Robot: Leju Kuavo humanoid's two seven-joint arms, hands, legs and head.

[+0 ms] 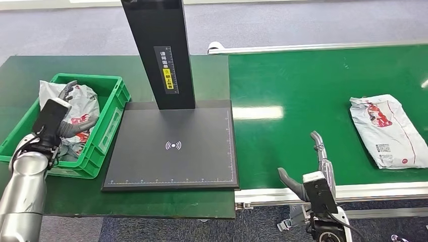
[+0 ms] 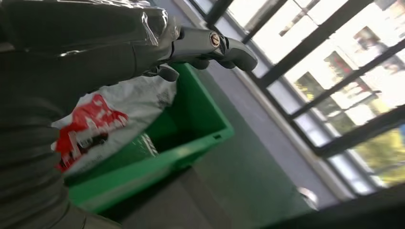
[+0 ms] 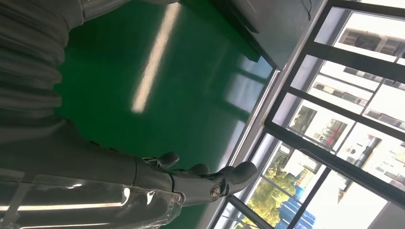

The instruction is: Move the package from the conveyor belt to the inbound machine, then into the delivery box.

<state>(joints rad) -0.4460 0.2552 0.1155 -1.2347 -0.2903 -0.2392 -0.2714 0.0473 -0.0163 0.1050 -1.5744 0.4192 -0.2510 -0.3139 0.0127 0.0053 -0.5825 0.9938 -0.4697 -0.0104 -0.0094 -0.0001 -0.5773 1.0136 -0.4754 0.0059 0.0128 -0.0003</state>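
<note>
A grey package with red print lies flat on the green conveyor belt, far right. My right hand hovers over the belt's near edge, left of that package and apart from it. Its fingers are stretched out with nothing in them. The inbound machine is a black flat pad with a tall black post, and the pad is bare. My left hand is above the green delivery box. Its fingers are straight and hold nothing, and a grey package lies in the box beneath them.
The box holds crumpled grey packages and stands on a dark green table left of the pad. A metal rail runs along the belt's near edge. Grey carpet lies beyond the table.
</note>
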